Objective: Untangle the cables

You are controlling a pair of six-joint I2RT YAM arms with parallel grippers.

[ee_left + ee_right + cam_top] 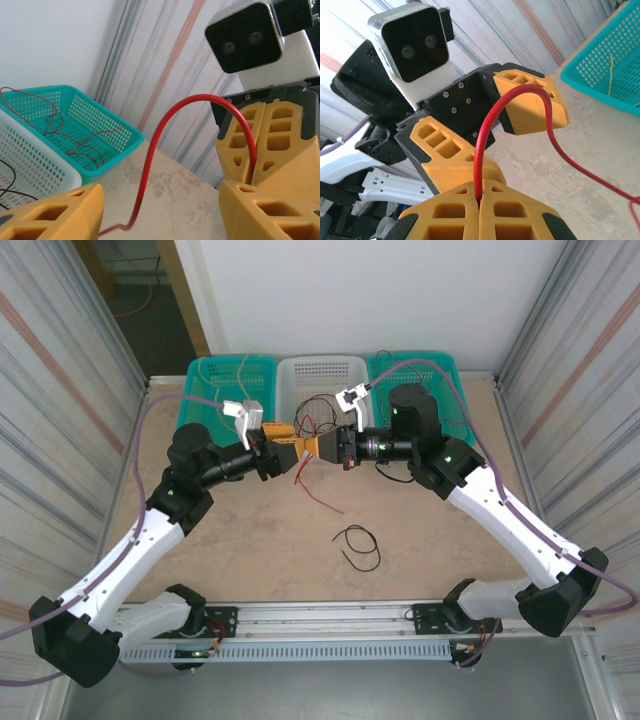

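The right gripper (480, 196) is clamped shut on a red cable (479, 160), which is pinched between its two yellow fingers. Facing it almost tip to tip, the left gripper (285, 447) stands open. The red cable passes loosely through the gap between the left gripper's spread fingers (530, 102), and neither finger presses on it.

From the right gripper's grip the red cable rises in a smooth arch. It then drops between the open fingers of the left gripper and trails down onto the table (250, 540), where it ends just in front of the two grippers. Both grippers hover above the middle of the table, close to the far side.

Nearer the arm bases, well apart from the red cable, a black cable (352, 529) lies on the table in a loose loop.

Three baskets stand side by side along the far edge. The white basket (320, 362) in the middle holds a tangle of thin black cables. The left teal basket (215, 375) holds a yellow cable (244, 368). The right teal basket (115, 131) holds thin red cables.
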